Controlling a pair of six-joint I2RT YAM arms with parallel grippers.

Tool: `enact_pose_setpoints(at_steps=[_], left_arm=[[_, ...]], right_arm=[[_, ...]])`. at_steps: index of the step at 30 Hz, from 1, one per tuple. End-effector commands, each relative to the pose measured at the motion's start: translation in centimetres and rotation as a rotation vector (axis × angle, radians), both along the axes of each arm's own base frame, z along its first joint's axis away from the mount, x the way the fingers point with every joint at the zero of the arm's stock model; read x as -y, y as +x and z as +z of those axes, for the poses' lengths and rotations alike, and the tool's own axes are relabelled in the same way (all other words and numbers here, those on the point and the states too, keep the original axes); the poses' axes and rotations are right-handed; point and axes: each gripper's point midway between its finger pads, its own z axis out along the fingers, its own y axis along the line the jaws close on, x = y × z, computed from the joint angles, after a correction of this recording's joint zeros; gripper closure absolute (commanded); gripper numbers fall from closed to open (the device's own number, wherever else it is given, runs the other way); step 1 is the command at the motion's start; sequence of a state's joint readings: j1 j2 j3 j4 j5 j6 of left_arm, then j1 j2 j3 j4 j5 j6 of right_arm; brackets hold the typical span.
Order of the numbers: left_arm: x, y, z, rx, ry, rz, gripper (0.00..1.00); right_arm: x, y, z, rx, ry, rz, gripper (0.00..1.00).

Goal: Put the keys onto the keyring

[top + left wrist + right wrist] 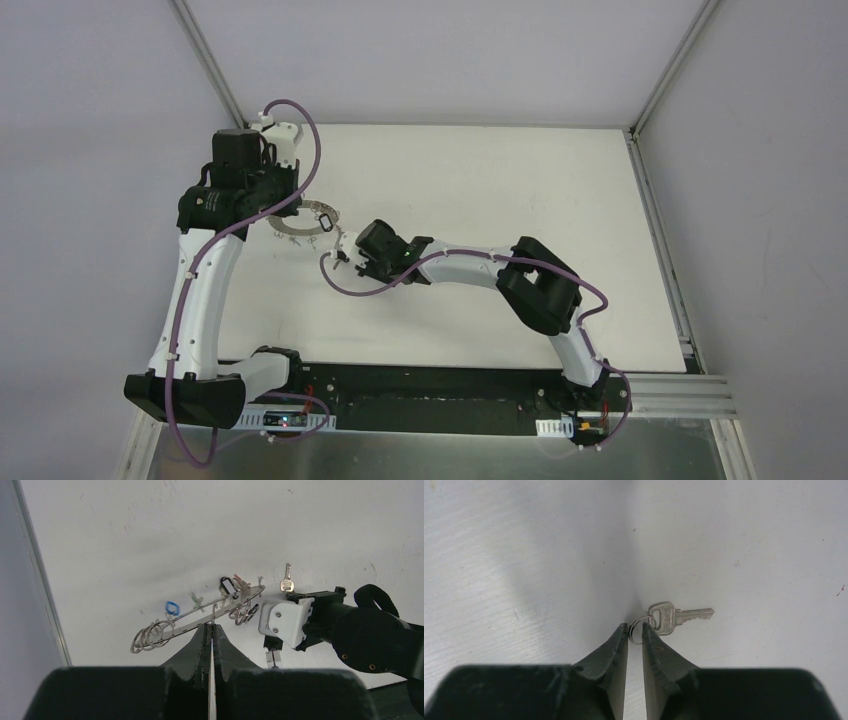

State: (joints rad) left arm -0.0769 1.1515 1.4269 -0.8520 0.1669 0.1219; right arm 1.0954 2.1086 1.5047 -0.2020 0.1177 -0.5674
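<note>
**A:** Top cam first. What've you got?

**B:** I've got the L gripper (296, 207) at the large thin grey metal wire keyring (305, 222), far-left part of the white surface (520, 180). The R gripper (342, 255) sits just beside the hoop's right end.

**A:** L wrist cam?

**B:** L jaws are pressed together, clamped on the keyring wire. The hoop runs tilted across the view, strung w/ small silver rings (150, 636), a blue tag (171, 607) and a black tag (226, 585). A plain silver key (287, 582) lies on the surface just past the hoop's right end, near the R gripper.

**A:** R wrist cam?

**B:** R jaws are nearly together, w/ a thin gap. A small split ring (638, 627) on a silver key sits between the tips. Can't tell if it's pinched. The key lies flat on the surface, blade pointing right.
</note>
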Motion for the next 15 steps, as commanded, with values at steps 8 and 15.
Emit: enact_pose_setpoints(at_steps=[8,15], left_arm=[[0.1,-0.1,2.4,0.073,-0.017,-0.014,1.00],[0.5,-0.1,2.1,0.061,-0.030,-0.025,1.00]], right_arm=[[0.3,0.0,4.7,0.034,0.044,0.006,0.88],[0.9,-0.4,6.0,-0.007,0.083,0.009,0.95]])
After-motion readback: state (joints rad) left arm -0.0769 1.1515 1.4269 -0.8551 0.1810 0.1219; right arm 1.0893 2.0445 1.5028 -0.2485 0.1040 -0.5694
